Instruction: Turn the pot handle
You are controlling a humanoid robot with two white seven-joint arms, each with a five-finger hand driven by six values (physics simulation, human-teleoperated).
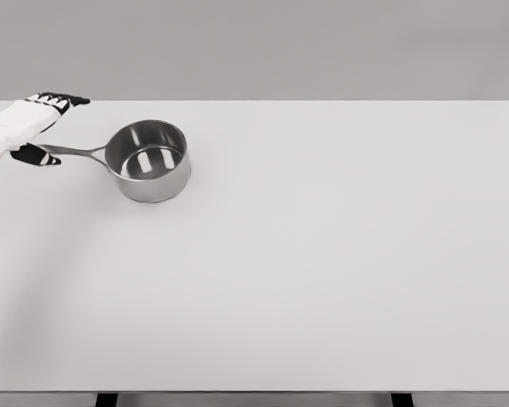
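A shiny steel saucepan [149,161] stands upright on the white table [322,254] at the far left. Its thin handle [75,151] points left, toward the table's left edge. My left hand [49,127] comes in from the left edge and sits at the handle's tip. The dark fingers [62,100] are stretched out well above the handle, and the thumb [36,156] lies just under its end. The hand is open and not closed round the handle. The pan is empty inside. My right arm does not show.
The table's far edge runs just behind the hand and the pan. A plain grey wall [254,42] stands behind the table.
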